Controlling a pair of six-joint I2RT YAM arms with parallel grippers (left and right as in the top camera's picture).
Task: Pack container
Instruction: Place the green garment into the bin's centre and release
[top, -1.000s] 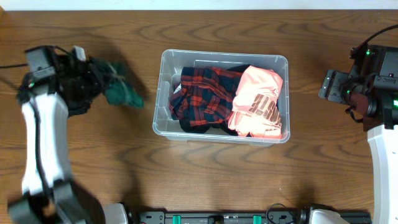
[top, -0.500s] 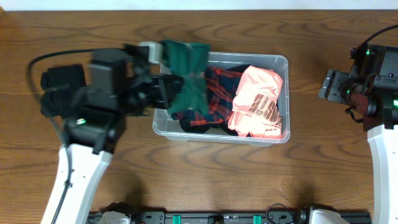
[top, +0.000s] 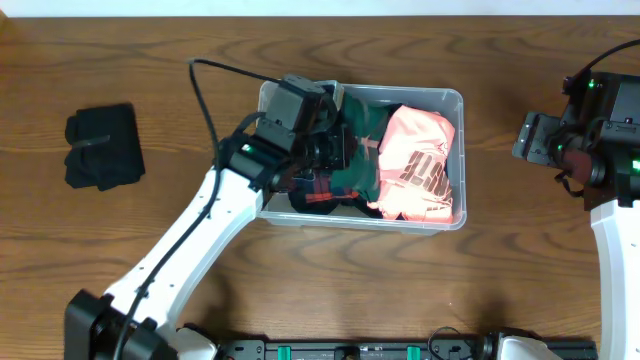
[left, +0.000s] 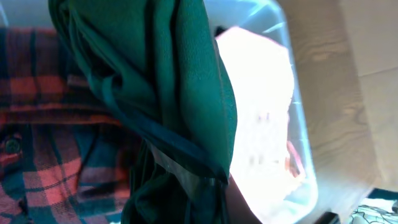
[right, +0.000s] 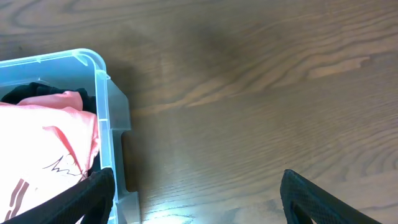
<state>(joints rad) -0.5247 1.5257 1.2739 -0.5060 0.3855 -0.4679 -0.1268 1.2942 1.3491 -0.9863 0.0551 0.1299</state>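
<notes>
The clear plastic container (top: 455, 100) stands at the table's middle and holds a red plaid shirt (top: 300, 185) and a pink garment (top: 420, 160). My left gripper (top: 340, 150) is over the container's middle, shut on a dark green garment (top: 355, 175) that hangs into the bin. In the left wrist view the green garment (left: 161, 74) fills the centre, with the plaid shirt (left: 43, 124) to its left and the pink garment (left: 261, 124) to its right. My right gripper (right: 196, 199) is open and empty, beside the container's right wall (right: 102, 106).
A folded black garment (top: 103, 147) lies on the wooden table at the far left. The right arm (top: 600, 140) stands at the table's right edge.
My left arm has swung from the table's left side to over the container, carrying the green garment in. The black garment stays uncovered on the left. The right arm has not moved.
</notes>
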